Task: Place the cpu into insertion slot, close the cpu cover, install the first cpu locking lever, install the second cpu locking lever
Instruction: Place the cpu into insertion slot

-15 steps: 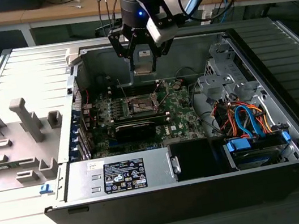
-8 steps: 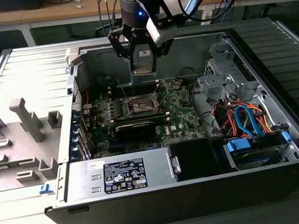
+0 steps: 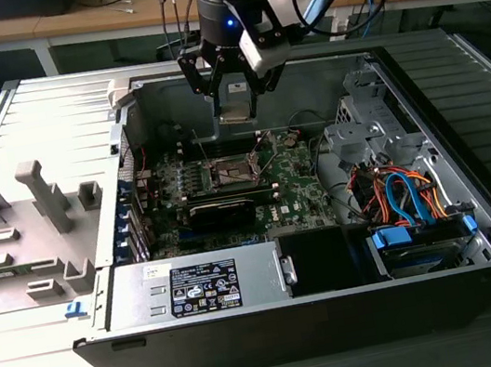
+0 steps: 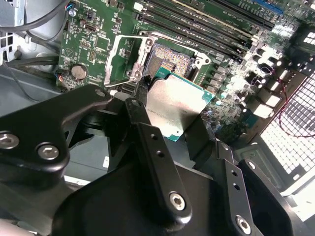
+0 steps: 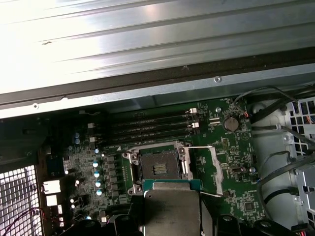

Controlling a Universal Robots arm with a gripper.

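Observation:
My gripper [image 3: 234, 101] hangs over the open computer case, shut on the cpu [image 3: 235, 112], a flat square chip with a grey metal top. Black fingers [image 4: 150, 142] clamp the cpu [image 4: 172, 105] by two opposite edges. The insertion slot [image 3: 232, 172] lies below on the green motherboard [image 3: 295, 185], dark and bare inside its silver frame. In both wrist views the cpu [image 5: 172, 209] overlaps the near edge of the insertion slot [image 5: 158, 167] [image 4: 170, 61], hiding part of it. The cpu cover [image 5: 215, 172] [image 4: 118, 56] is swung open to one side of the socket.
Case walls [image 3: 467, 156] ring the board. A silver power supply [image 3: 206, 286] sits at the front, a long black block [image 3: 222, 211] next to the socket, and coloured cables [image 3: 398, 196] with a blue drive bay [image 3: 420, 239] at the exterior view's right. A grey fixture [image 3: 41, 203] stands outside the case.

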